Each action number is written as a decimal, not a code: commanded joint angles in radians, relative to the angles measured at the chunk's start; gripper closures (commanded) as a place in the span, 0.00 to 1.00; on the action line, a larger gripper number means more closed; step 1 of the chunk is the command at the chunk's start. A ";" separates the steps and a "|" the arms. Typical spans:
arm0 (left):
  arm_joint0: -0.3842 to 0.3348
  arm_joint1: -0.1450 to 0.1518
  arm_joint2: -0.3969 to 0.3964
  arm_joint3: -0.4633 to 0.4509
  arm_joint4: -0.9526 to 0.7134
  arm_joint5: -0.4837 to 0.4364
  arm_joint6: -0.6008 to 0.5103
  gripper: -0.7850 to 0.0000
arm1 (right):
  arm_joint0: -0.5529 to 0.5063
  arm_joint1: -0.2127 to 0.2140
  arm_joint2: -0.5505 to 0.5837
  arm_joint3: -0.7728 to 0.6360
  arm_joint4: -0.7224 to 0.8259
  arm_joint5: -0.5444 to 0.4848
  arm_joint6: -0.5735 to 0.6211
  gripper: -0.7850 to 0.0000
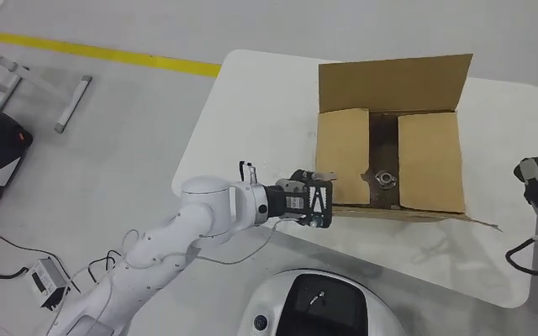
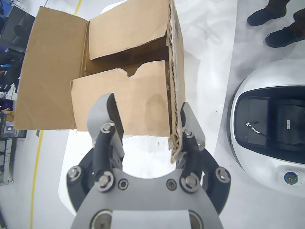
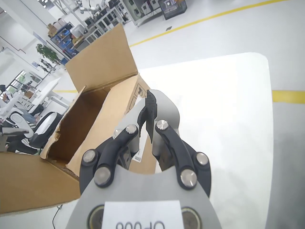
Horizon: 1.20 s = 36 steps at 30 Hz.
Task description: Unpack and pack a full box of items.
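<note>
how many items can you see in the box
1: a small round item on the box floor, in the gap between the two folded-in flaps; others may be hidden under them.

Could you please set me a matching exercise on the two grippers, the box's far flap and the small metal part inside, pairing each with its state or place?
Things:
1. left gripper
2. right gripper
3. far flap
4. small metal part

States or places:
A. raised, standing open
B. shut
C. down inside the box, in the gap between the folded side flaps
D. open

Pairs: 1-D; 2-B; 3-A; 4-C
</note>
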<state>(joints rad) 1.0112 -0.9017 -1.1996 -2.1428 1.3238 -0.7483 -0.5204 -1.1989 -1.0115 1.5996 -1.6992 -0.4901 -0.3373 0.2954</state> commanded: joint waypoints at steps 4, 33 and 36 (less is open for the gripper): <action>-0.064 -0.016 0.053 0.036 0.044 0.098 -0.060 0.00 | 0.005 -0.007 -0.060 0.047 -0.013 -0.022 -0.008 1.00; -0.176 -0.066 0.160 0.085 0.204 0.201 -0.167 0.00 | -0.142 0.011 0.031 -0.145 0.009 -0.153 0.132 1.00; -0.167 -0.067 0.158 0.071 0.207 0.195 -0.178 0.00 | -0.094 0.012 0.057 -0.114 -0.012 -0.087 0.119 1.00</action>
<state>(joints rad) 0.8400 -0.9681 -1.0409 -2.0663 1.5309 -0.5516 -0.6948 -1.3174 -1.0002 1.6496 -1.8271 -0.4913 -0.4542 0.4141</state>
